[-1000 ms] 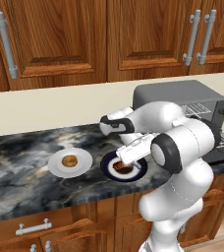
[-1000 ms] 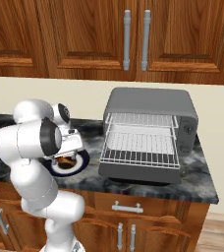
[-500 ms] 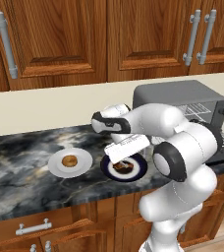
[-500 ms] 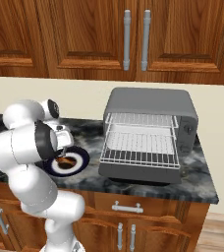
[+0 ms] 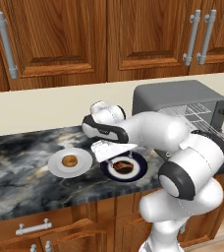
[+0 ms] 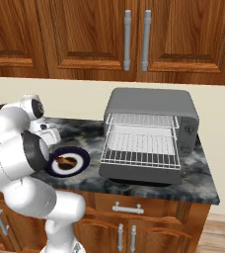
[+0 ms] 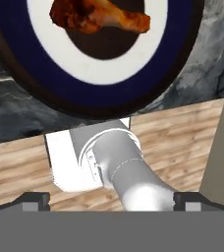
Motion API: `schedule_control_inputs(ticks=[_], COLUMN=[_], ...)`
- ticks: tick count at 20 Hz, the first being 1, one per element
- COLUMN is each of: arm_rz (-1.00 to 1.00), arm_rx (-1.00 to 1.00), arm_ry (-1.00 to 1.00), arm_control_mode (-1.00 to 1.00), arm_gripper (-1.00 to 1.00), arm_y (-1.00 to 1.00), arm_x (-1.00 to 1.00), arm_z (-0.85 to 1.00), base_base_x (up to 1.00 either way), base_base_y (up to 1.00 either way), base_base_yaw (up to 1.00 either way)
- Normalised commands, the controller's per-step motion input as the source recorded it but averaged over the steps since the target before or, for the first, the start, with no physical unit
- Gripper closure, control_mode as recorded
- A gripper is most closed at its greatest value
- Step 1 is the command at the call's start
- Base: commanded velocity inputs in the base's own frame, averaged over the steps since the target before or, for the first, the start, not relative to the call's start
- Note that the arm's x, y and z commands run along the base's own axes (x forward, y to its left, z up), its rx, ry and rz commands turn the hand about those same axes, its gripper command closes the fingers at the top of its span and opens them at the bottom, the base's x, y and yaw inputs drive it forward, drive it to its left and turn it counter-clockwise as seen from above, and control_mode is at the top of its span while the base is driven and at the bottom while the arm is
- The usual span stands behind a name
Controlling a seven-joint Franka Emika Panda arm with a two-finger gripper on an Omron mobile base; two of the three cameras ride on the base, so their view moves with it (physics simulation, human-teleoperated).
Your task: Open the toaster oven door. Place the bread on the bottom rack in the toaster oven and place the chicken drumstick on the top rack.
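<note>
Reaching for food is the step in hand, as I judge it, because the toaster oven door (image 6: pixel 139 168) already lies folded down and both racks are bare. From the left in the left base view: the bread (image 5: pixel 70 160) sits on a white plate (image 5: pixel 57 167) on the dark marble tabletop (image 5: pixel 15 167). Just beside it, the chicken drumstick (image 5: pixel 124 166) lies on a blue-rimmed plate (image 5: pixel 139 170). The gripper (image 5: pixel 109 150) hangs over the far left edge of this plate, fingers released and spread wide, holding nothing. Farther right stands the toaster oven (image 6: pixel 151 104), with the top rack (image 6: pixel 141 120) above the bottom rack (image 6: pixel 139 148). In the hand view the drumstick is near the top edge, so the hand is not yet centred on it. The next move calls for choosing one food, centring the fingers above it, lowering, and then closing.
</note>
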Motion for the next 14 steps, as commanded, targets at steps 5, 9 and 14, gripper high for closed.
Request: schedule_control_inputs(ticks=[5, 9, 14], arm_rz=[-0.04, 0.0, 0.0], arm_rx=[0.01, 0.01, 0.0], arm_ry=[-0.27, -0.36, -0.29], arm_control_mode=[-1.0, -1.0, -1.0], arm_gripper=[-1.0, -1.0, -1.0], arm_y=[0.49, 0.49, 0.69], arm_x=[0.32, 0.27, 0.31], arm_z=[0.03, 0.0, 0.0], base_base_x=[0.0, 0.0, 0.0], base_base_y=[0.0, 0.0, 0.0], base_base_yaw=[0.0, 0.0, 0.0])
